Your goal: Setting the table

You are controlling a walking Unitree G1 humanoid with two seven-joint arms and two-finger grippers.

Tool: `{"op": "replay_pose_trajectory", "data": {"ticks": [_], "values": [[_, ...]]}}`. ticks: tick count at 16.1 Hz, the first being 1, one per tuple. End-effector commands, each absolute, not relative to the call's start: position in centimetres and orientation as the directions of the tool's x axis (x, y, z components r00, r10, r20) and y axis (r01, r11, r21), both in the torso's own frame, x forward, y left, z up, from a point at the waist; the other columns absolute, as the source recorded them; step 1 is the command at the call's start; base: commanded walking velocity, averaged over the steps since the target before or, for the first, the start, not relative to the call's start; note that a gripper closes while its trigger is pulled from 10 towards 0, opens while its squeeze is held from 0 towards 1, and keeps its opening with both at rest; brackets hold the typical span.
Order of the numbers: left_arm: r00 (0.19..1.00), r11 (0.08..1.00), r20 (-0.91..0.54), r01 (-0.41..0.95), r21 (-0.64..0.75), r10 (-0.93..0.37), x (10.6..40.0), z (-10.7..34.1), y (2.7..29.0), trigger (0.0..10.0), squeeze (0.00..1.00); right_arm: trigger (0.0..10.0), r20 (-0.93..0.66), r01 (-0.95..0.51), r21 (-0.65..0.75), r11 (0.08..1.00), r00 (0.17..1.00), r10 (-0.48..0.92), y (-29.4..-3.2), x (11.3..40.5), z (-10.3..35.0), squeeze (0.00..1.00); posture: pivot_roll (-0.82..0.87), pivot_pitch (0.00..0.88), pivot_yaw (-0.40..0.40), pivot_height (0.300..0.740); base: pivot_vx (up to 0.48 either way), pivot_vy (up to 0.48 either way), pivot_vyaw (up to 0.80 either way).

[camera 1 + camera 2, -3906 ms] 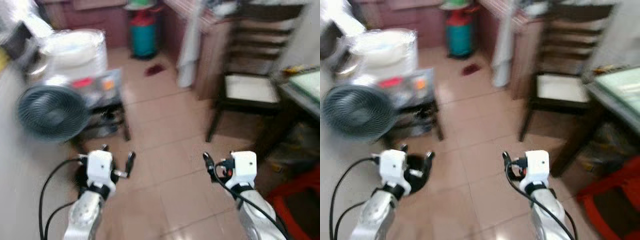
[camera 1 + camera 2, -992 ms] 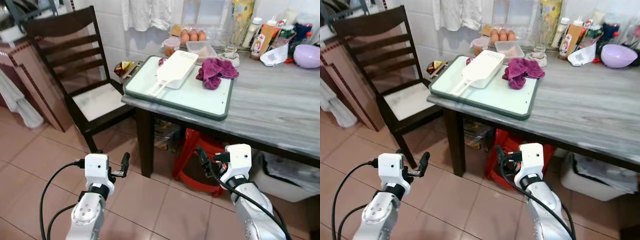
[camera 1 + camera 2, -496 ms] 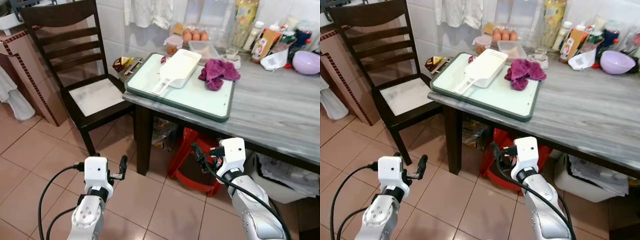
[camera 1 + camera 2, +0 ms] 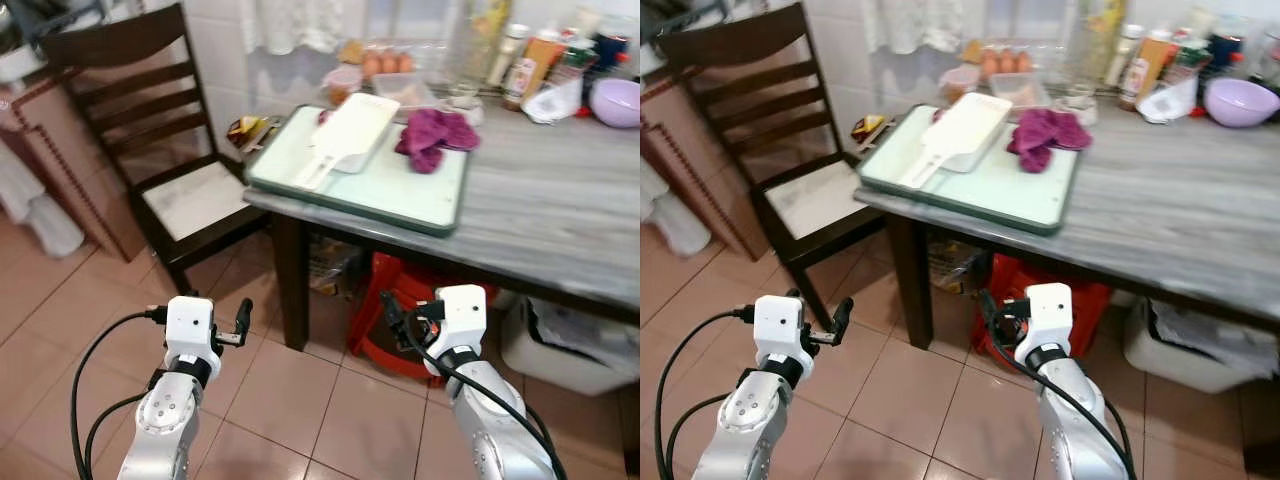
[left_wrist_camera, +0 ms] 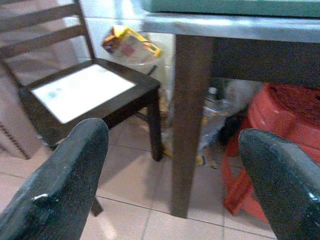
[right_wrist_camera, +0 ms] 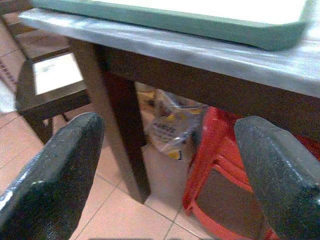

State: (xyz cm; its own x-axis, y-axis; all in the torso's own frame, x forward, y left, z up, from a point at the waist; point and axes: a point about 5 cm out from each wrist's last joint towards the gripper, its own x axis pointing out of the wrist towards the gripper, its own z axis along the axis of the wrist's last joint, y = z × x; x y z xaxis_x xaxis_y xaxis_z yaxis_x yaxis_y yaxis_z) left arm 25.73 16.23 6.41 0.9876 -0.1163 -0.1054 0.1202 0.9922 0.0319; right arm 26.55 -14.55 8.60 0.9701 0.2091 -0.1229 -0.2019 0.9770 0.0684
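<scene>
Both claws, left (image 4: 222,318) and right (image 4: 398,318), gape empty level with the table (image 4: 560,215) edge

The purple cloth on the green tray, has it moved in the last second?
No. The purple cloth lies at the same far corner of the green tray, beside the white scoop; only the camera shifted.

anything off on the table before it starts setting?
Yes: a crumpled purple cloth lies dumped on the green board, beside a white slotted scoop laid askew. Both grippers, left and right, hang open at table height.
</scene>
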Motion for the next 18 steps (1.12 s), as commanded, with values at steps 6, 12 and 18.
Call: {"op": "replay_pose_trajectory", "data": {"ticks": [6,12,18], "values": [[0.98,0.991,-0.153,0.133,0.033,-0.126,25.39,5.61,16.08,10.0,0.0,10.0,-0.118,-0.168,0.071,0.983,0.977,0.175,-15.19,26.49,8.53,0.0,-0.09,0.093,0.024,0.74,0.0,0.0,-0.49],[0.98,0.992,-0.157,0.127,0.027,-0.121,25.28,5.54,16.01,10.0,0.0,10.0,-0.115,-0.171,0.067,0.983,0.977,0.178,-15.24,26.57,8.66,0.0,-0.09,0.098,0.017,0.74,-0.179,0.0,-0.16],[0.979,0.99,-0.158,0.135,0.031,-0.129,25.49,5.66,16.08,10.0,0.0,10.0,-0.11,-0.16,0.07,0.985,0.98,0.167,-15.28,26.56,8.68,0.0,-0.09,0.096,0.026,0.74,-0.314,0.0,0.0]]}}
